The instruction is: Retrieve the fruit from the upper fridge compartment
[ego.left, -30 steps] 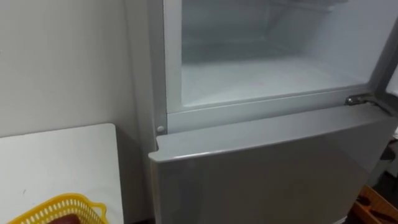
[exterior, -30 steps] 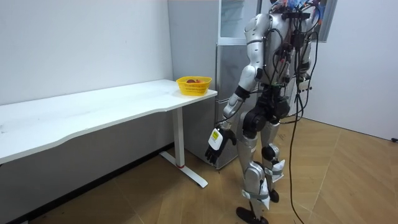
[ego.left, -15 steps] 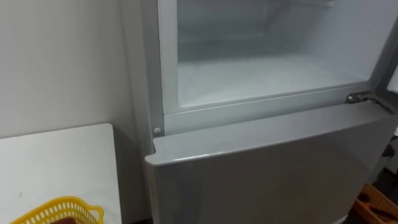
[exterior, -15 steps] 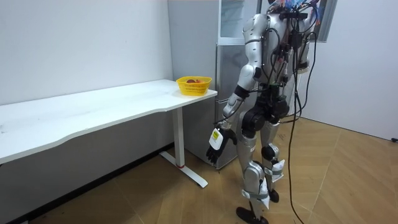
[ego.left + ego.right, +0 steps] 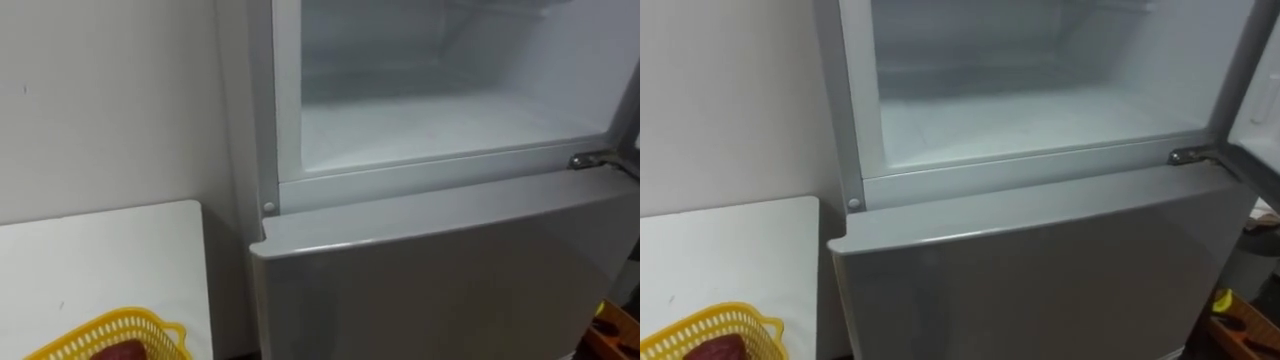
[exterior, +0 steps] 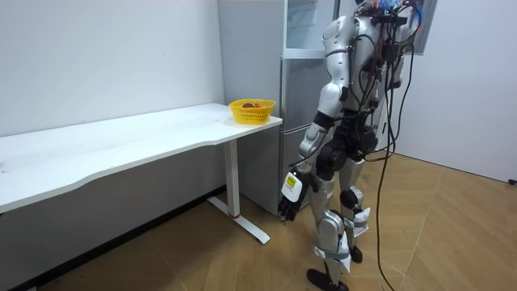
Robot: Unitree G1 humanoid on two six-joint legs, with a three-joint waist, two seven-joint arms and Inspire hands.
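With the red item (image 5: 715,350) lying in the yellow basket (image 5: 100,325) at 7 o'clock and the left hand (image 6: 290,187) hanging relaxed and empty, the robot should probably swing the door (image 5: 1262,100) at 3 o'clock gently over the upper compartment (image 5: 450,120) at 12 o'clock.

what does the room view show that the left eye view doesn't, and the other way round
Room view: the robot standing at the tall grey fridge, its left hand hanging beside its thigh, the long white table on its legs, and the wooden floor. Left eye view: the inside of the open upper compartment, with nothing visible on its white floor, and the metal door hinge. Shared: the yellow plastic basket at the table's end beside the fridge.
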